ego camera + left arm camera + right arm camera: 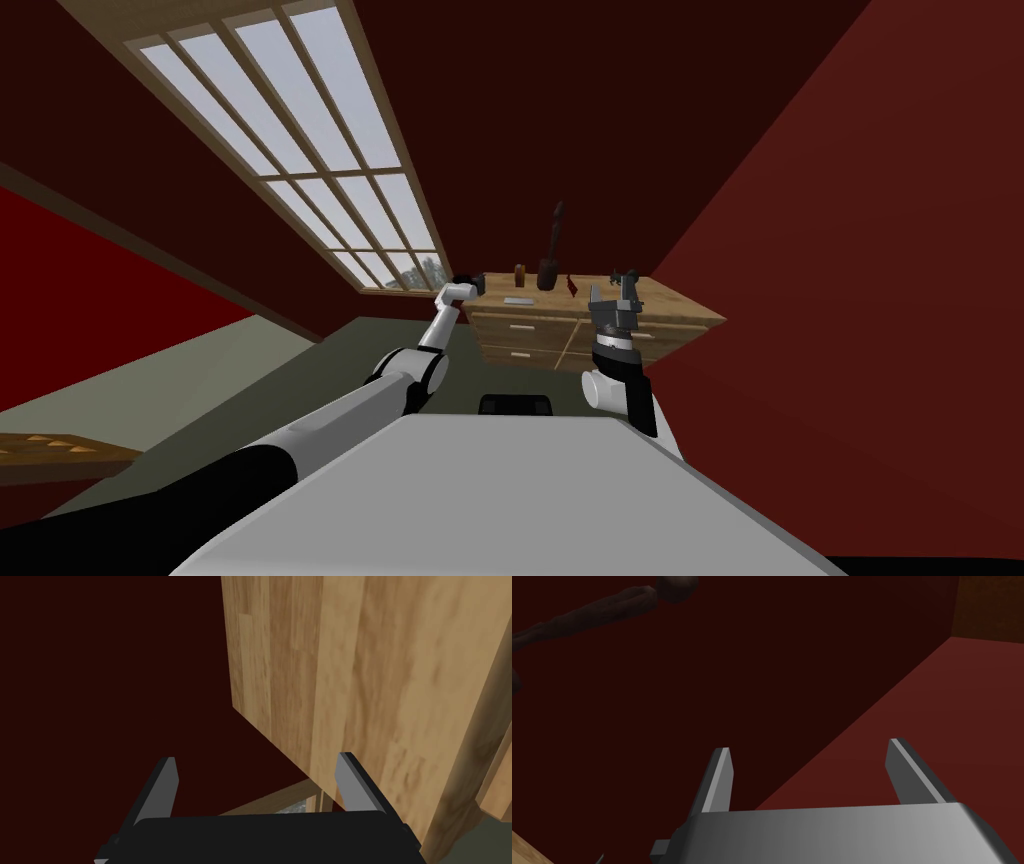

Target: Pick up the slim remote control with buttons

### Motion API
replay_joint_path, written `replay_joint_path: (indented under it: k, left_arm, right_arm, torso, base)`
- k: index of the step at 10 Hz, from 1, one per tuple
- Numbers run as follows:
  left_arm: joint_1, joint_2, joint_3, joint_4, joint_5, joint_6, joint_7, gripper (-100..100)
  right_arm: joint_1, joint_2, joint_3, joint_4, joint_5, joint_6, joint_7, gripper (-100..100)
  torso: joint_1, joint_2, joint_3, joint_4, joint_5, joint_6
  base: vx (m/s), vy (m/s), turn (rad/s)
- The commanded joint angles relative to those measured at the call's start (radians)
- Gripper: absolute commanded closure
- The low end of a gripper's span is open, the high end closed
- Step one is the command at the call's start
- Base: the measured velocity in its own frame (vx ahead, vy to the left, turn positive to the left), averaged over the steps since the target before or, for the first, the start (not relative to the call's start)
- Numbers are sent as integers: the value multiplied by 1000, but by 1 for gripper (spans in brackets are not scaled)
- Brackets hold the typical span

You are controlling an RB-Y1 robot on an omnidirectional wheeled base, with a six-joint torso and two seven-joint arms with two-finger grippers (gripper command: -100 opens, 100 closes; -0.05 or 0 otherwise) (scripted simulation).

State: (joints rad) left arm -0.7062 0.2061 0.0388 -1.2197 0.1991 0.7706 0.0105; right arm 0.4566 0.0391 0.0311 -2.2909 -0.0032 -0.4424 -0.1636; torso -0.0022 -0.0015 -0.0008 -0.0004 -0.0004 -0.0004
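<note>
Both grippers are spread wide and empty: the left gripper (255, 766) is above the left end of the wooden dresser (520, 335), and the right gripper (612, 295) is raised by its right part. Between them the remote (518, 300), a slim pale grey slab, lies on the dresser top. Behind it a tall dark figure (549, 262) stands against the dark red wall (560, 120).

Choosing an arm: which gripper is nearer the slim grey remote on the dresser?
Left, probably. The left gripper is above the dresser, at its left end near the remote; the right gripper hovers above its right end, farther.
</note>
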Motion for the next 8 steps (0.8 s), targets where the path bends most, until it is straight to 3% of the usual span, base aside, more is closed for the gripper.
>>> replay_joint_path:
  k: [1,2,3,4,5,7,8]
  left_arm:
    - [-32,0,1,44,0,50,3,-100]
    - [-32,0,1,44,0,60,3,-100]
    - [-78,-2,3,91,-1,96,6,-100]
    - [-83,-2,3,110,-1,122,6,-100]
    - [-125,-4,5,141,-3,154,9,-100]
    - [-132,-4,5,175,-3,184,9,-100]
    - [-176,-8,6,212,-5,233,12,-100]
  right_arm:
    - [0,0,0,0,0,0,0,0]
    - [0,0,0,0,0,0,0,0]
    - [0,0,0,0,0,0,0,0]
    - [0,0,0,0,0,0,0,0]
    - [0,0,0,0,0,0,0,0]
    - [0,0,0,0,0,0,0,0]
    - [0,0,0,0,0,0,0,0]
  torso:
    - [0,0,0,0,0,0]
    - [0,0,0,0,0,0]
    - [1,0,0,0,0,0]
    - [0,0,0,0,0,0]
    - [0,0,0,0,0,0]
    - [0,-1,-1,0,0,0]
    - [0,0,0,0,0,0]
  base:
    - [23,-27,13]
    - [13,-12,-2]
    - [19,-25,29]
    - [21,-24,18]
    - [37,-25,26]
    - [26,-25,7]
    - [31,-33,33]
